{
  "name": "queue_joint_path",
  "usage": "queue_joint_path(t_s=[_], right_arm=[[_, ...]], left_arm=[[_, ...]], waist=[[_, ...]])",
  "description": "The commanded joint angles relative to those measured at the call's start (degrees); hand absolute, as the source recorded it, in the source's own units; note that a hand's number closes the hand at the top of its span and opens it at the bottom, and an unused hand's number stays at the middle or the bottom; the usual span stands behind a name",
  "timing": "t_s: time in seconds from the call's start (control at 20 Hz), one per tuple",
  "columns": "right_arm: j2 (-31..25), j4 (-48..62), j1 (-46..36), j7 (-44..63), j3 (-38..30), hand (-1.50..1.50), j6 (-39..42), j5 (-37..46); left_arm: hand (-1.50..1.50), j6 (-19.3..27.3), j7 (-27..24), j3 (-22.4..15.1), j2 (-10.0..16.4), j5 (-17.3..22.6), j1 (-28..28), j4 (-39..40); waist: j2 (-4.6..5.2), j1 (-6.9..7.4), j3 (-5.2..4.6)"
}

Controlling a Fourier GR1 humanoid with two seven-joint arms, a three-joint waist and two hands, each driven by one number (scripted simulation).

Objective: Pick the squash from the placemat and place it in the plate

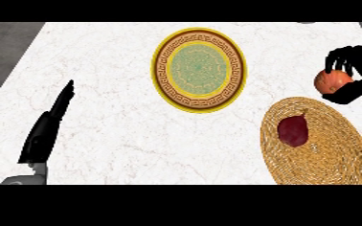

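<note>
So the white marble counter (106, 100) fills the view, with a woven placemat (332, 158) at lower right and a patterned plate (164, 72) in the middle. The left hand (50, 124) rests at the left with straight fingers. The right hand (344, 57) is curled round the orange squash (332, 81) beyond the placemat, well apart from the plate. A dark red item (293, 130) lies on the placemat.

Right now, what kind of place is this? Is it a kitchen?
Most likely a kitchen counter, yes. The white marbled top holds a patterned plate and a woven placemat with a dark red piece of food on it, and the right hand is curled round an orange squash.
</note>
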Motion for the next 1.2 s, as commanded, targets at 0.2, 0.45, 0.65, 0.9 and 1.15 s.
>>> queue_joint_path(t_s=[0.2,0.45,0.65,0.9,1.15], right_arm=[[1.3,9.6,-12.0,-11.6,-4.2,1.50,-14.8,1.6],[4.8,9.0,-17.5,-21.6,-5.6,1.50,-10.3,-4.4],[5.8,9.8,-20.9,-24.8,-5.7,1.50,-3.5,-7.3],[11.4,2.5,-23.3,-17.4,-2.6,1.50,0.0,-7.5],[17.9,-3.1,-24.5,-8.8,-1.1,1.50,0.7,-8.0]], left_arm=[[0.00,0.3,-2.4,2.5,0.9,0.7,3.6,0.7],[0.00,0.6,-0.6,3.3,0.8,0.7,2.3,1.3],[0.00,0.3,2.0,3.4,1.1,0.7,2.3,-1.3],[0.00,-0.8,1.6,3.9,1.1,1.2,6.2,-3.8],[0.00,1.1,-0.6,3.7,-0.7,-0.6,5.4,-0.9]], waist=[[-0.88,-2.34,-0.15],[-1.30,-4.08,-0.21],[-1.53,-4.52,-0.22],[-1.87,-5.01,-0.27],[-1.83,-5.50,-0.29]])
